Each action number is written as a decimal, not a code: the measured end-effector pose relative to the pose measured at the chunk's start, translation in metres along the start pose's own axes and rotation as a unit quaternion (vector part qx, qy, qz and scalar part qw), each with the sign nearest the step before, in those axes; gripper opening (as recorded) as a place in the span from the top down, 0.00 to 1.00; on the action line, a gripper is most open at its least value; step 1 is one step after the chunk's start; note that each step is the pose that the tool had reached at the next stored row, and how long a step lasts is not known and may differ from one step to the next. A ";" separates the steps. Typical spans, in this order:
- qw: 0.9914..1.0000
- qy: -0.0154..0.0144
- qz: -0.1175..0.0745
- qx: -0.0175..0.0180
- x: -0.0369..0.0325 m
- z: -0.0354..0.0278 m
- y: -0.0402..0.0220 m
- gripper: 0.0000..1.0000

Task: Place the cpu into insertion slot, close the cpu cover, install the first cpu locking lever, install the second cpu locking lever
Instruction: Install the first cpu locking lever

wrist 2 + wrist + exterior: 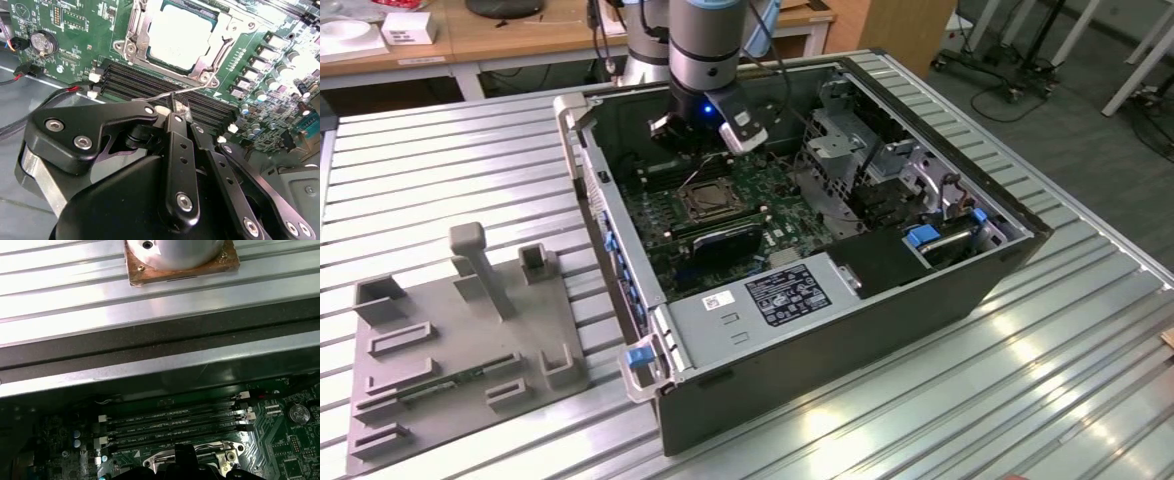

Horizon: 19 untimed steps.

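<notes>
Firstly, in the exterior view the gripper (700,135) hangs just beside the insertion slot (708,198) mid-board; in the second wrist view its narrowed fingers (178,120) meet the locking lever (200,89) sticking out from the slot's corner over the memory slots, the cpu (182,32) seated just beyond; in the first wrist view memory slots (170,422) run alongside.
</notes>
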State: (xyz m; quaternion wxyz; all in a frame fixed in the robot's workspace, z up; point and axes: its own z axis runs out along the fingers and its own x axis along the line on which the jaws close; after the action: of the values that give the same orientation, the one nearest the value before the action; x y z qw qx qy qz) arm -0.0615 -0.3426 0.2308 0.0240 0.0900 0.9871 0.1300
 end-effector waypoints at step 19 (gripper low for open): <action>1.000 0.000 0.003 -0.002 -0.0001 0.0053 0.0058 0.89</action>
State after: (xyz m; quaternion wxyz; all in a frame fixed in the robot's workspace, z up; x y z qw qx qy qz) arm -0.0600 -0.3357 0.2273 0.0242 0.0928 0.9866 0.1317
